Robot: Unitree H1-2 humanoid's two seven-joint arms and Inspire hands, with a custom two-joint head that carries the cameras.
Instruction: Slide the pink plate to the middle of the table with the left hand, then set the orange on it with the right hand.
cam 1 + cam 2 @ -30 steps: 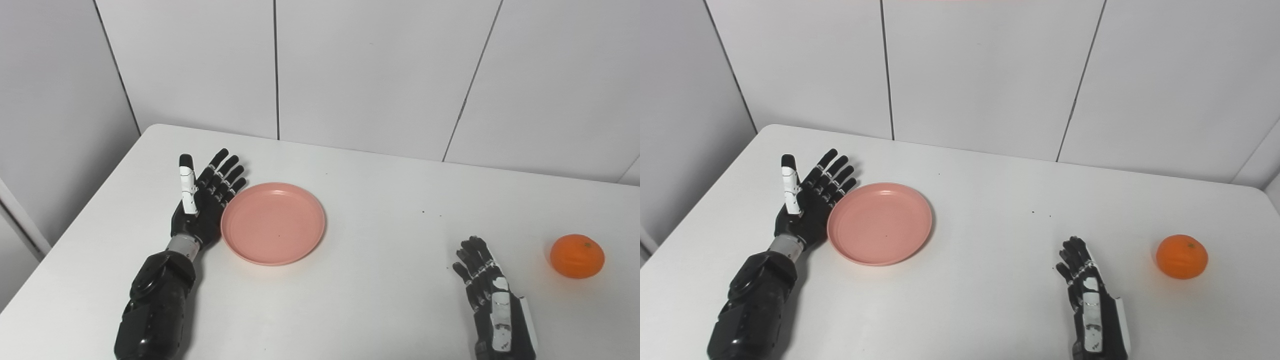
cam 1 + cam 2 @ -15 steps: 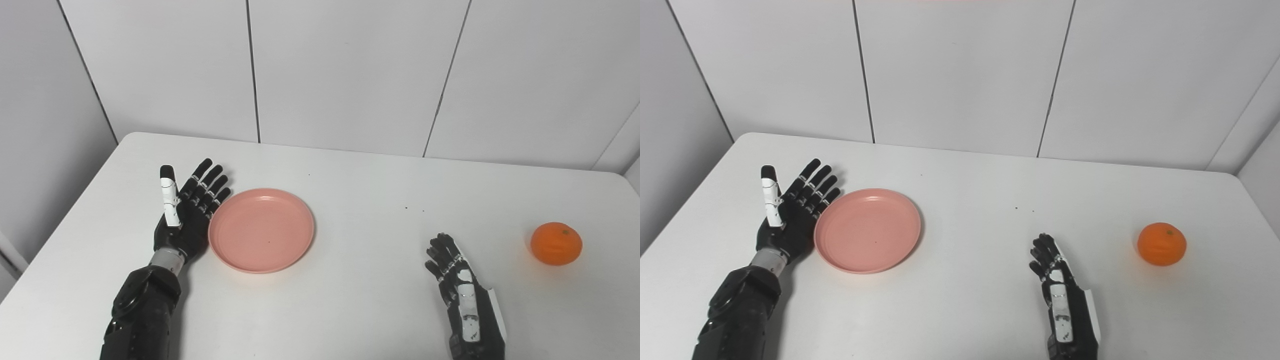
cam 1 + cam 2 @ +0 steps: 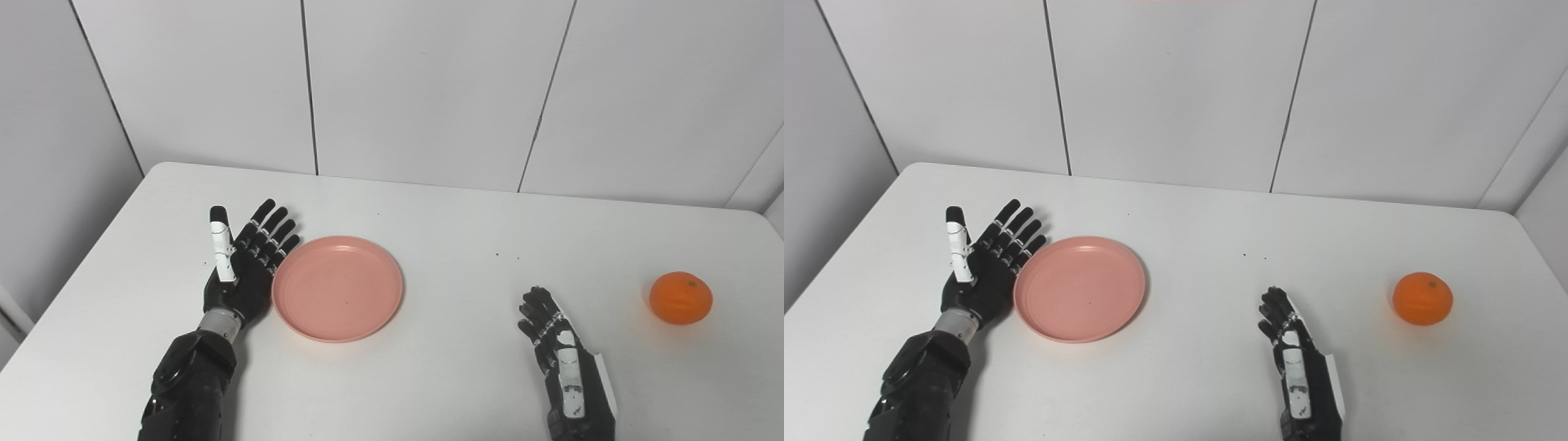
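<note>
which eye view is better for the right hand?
Left eye view, by a little: the right hand shows down to the wrist, palm side turned toward the plate, fingers apart and empty. The right eye view shows the same hand nearer its center, more edge-on.

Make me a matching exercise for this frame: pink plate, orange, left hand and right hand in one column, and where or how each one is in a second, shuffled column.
1. pink plate
2. orange
3. left hand
4. right hand

A. alone at the table's right side
B. open, against the plate's left rim
C. empty, left of the table's middle
D. holding nothing, near the front edge, apart from the fruit

Pairs: 1-C, 2-A, 3-B, 4-D
</note>
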